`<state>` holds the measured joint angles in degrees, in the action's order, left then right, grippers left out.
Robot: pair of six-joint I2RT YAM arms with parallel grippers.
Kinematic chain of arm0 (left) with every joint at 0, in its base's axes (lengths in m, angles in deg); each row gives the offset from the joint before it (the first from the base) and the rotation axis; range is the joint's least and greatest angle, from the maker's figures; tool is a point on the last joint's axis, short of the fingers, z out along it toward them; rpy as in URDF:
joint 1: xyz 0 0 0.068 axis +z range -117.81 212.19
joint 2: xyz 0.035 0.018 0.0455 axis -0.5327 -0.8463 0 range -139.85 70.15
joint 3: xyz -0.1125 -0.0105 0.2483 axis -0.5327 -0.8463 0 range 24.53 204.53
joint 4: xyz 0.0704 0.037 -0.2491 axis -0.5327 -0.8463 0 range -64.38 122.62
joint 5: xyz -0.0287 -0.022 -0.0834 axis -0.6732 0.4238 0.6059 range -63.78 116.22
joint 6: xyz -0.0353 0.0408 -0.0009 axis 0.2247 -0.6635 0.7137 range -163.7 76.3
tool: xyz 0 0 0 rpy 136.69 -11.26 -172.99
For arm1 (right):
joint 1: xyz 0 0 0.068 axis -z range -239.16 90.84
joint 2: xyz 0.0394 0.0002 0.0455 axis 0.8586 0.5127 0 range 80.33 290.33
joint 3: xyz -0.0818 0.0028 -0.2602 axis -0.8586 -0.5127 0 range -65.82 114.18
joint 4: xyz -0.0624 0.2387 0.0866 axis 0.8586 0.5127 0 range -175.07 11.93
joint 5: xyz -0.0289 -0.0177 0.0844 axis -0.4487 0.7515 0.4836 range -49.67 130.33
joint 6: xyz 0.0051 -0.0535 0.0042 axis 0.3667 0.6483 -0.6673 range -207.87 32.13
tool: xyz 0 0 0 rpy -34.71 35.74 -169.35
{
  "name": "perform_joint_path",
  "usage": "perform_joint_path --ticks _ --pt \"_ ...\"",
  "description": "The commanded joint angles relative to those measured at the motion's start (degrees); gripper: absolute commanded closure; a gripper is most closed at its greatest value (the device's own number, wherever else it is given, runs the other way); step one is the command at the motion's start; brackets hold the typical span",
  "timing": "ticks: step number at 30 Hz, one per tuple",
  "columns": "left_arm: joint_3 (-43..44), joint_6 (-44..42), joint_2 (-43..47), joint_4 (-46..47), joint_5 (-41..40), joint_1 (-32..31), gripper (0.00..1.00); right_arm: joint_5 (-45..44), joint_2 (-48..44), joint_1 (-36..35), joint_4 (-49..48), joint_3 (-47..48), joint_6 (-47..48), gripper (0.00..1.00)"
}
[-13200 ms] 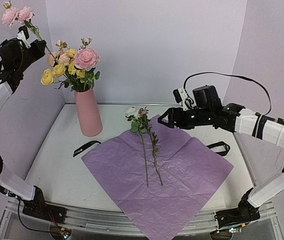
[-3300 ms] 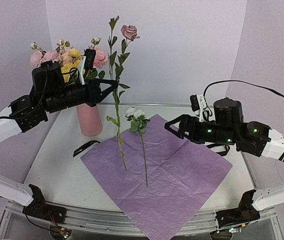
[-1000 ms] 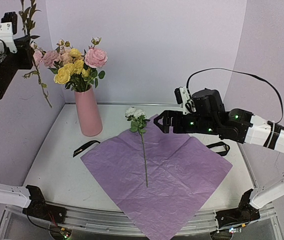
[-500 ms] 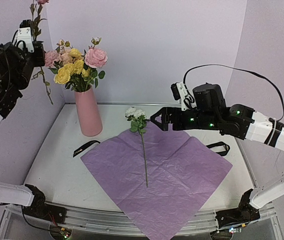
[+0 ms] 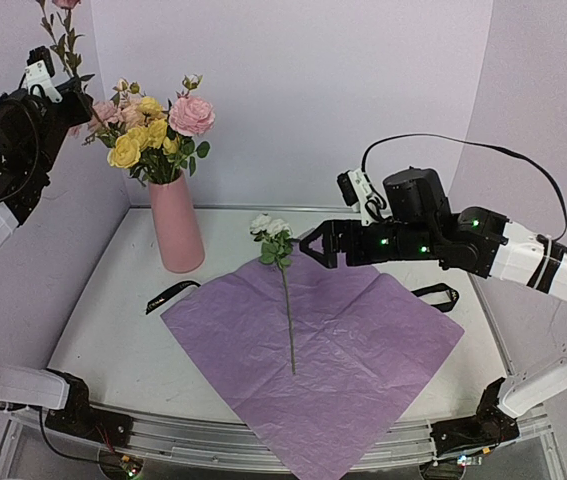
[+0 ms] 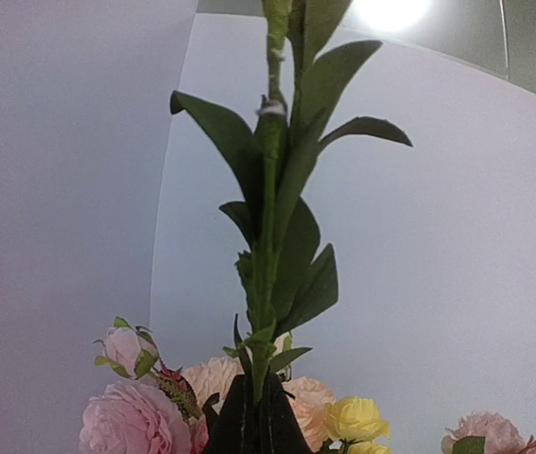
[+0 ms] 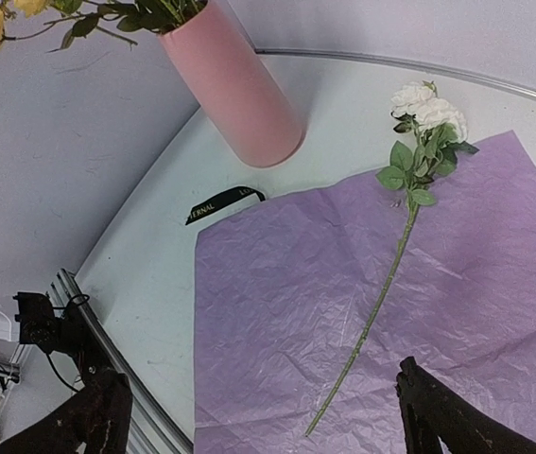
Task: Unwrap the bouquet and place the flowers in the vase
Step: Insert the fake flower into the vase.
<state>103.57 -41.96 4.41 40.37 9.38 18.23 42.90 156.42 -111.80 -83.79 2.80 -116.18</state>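
Now the left gripper (image 6: 253,427), clamped on a leafy stem (image 6: 269,218), holds it high, presumably to clear the vase (image 5: 176,228) (the right gripper (image 5: 315,243) gapes empty).

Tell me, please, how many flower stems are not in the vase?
2. One white-bloomed stem lies on the purple paper; one leafy stem is clamped in the left hand, raised beside the blooms in the vase. None seems hidden.

Left claw (image 5: 68,92) raised, clamped, right claw (image 5: 315,246) wide
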Motion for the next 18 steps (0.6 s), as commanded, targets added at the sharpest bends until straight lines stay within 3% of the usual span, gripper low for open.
perform_joint_path --ticks 1,9,18 --pt "0.3 5.3 -1.9 6.4 3.7 0.8 1.0 0.9 -1.6 0.3 1.8 1.7 0.3 0.02" --pt "0.4 6.2 -3.8 10.2 4.2 1.0 1.0 1.3 -1.8 0.4 3.1 2.0 0.7 0.02" --pt "3.1 1.5 -5.9 10.8 6.4 1.0 1.0 1.8 -1.8 0.9 4.3 3.1 2.4 0.02"
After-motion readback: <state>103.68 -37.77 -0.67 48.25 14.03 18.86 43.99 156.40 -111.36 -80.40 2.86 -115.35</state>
